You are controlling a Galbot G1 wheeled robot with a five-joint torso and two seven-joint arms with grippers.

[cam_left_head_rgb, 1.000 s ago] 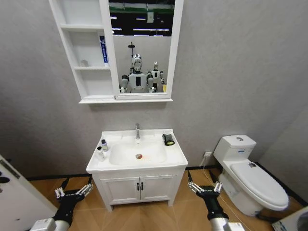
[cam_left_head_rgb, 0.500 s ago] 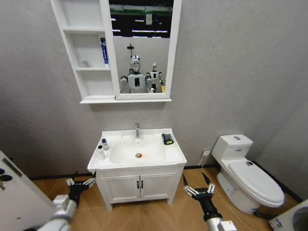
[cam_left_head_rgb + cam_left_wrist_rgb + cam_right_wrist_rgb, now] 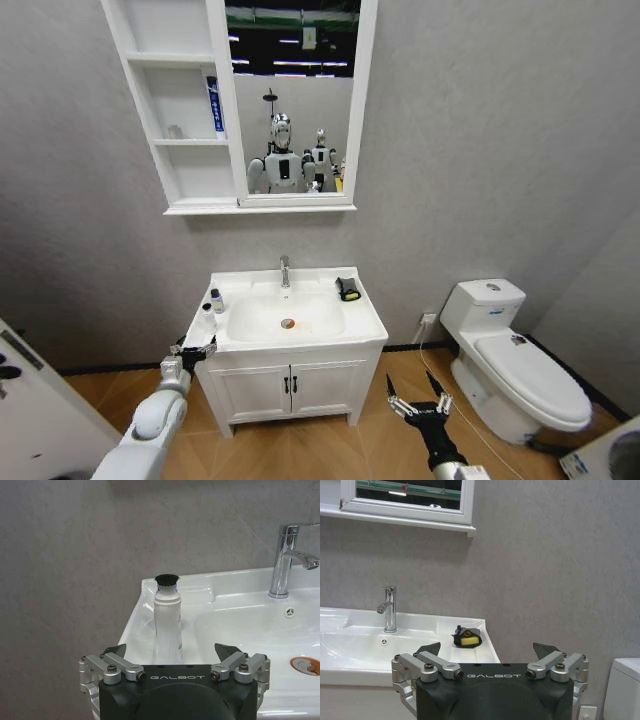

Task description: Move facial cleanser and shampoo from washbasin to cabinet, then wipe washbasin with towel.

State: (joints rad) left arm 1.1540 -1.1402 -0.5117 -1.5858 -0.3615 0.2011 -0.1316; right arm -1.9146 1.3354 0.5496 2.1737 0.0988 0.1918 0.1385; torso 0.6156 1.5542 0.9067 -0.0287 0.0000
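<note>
I'm looking at a bathroom: a white washbasin [image 3: 284, 318] with a chrome tap [image 3: 285, 271], a toilet [image 3: 520, 362] beside it, and a wall mirror [image 3: 292, 100] above.

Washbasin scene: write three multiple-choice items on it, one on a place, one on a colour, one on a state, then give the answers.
1. Where does the towel lie on the washbasin?
A. On the rim's back right corner, right of the tap
B. Inside the bowl over the drain
C. On the rim's left side by the bottles

2. What colour is the cap of the white tube in front of the left claw?
A. Red
B. Black
C. White

3. How do the left claw's fingers stand?
A. Shut on the tube
B. Shut on nothing
C. Open, short of the tube

Answers: 1 A, the head view shows the black cloth on the rim right of the tap. 2 B, the left wrist view shows a dark cap. 3 C, both fingers stand spread with the tube beyond them.
</note>
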